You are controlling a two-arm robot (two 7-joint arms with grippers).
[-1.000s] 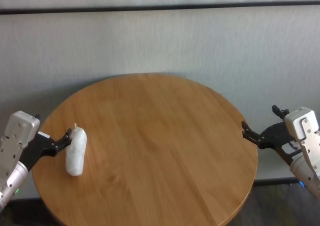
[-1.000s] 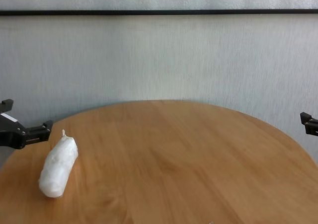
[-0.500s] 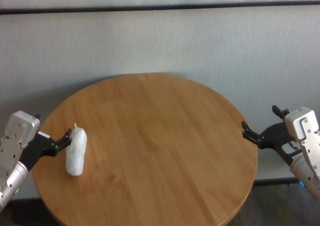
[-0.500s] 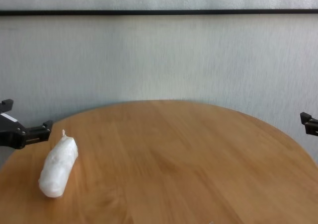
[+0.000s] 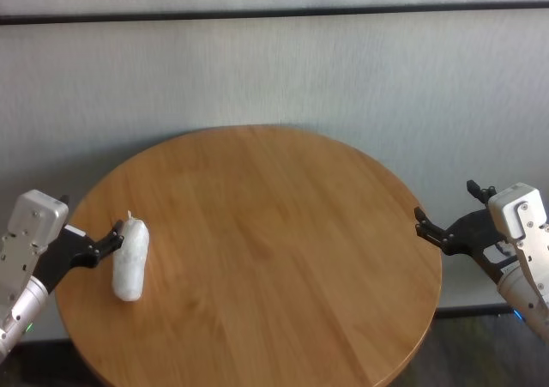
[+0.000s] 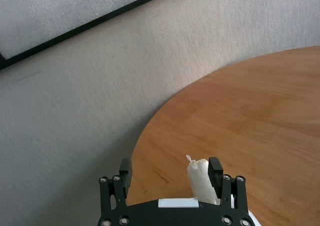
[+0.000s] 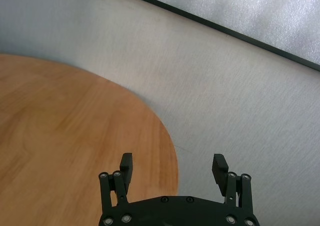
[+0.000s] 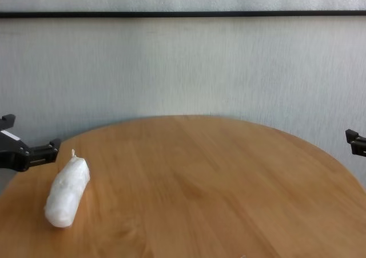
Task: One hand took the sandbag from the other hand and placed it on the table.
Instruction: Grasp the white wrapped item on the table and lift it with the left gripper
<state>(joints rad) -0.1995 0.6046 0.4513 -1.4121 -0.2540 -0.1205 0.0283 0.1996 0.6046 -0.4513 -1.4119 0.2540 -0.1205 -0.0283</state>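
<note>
Fingers (image 6: 216,170) of the left gripper (image 5: 90,241) stand wide apart at the table's left edge, clamped on nothing, with 1 fingertip just beside the upper end of the sandbag (image 5: 130,258); the head view cannot settle whether that tip touches the pouch. From the left wrist view, the sandbag's twisted tip (image 6: 189,159) rises close against the inner face of that finger, while the other finger stands well clear of it. Across the round wooden table (image 5: 274,250), the right gripper (image 5: 448,217) hovers just off the right rim, its 2 fingers (image 7: 126,166) likewise spread and holding nothing. The white, lumpy sandbag lies flat on the tabletop near the left edge, its long axis running roughly away from the robot and its tip pointing toward the far side. In the chest view it (image 8: 67,191) rests on the wood, with the left gripper's finger (image 8: 39,153) beside its far end. A pale wall with a dark horizontal strip (image 5: 274,13) backs the scene.
</note>
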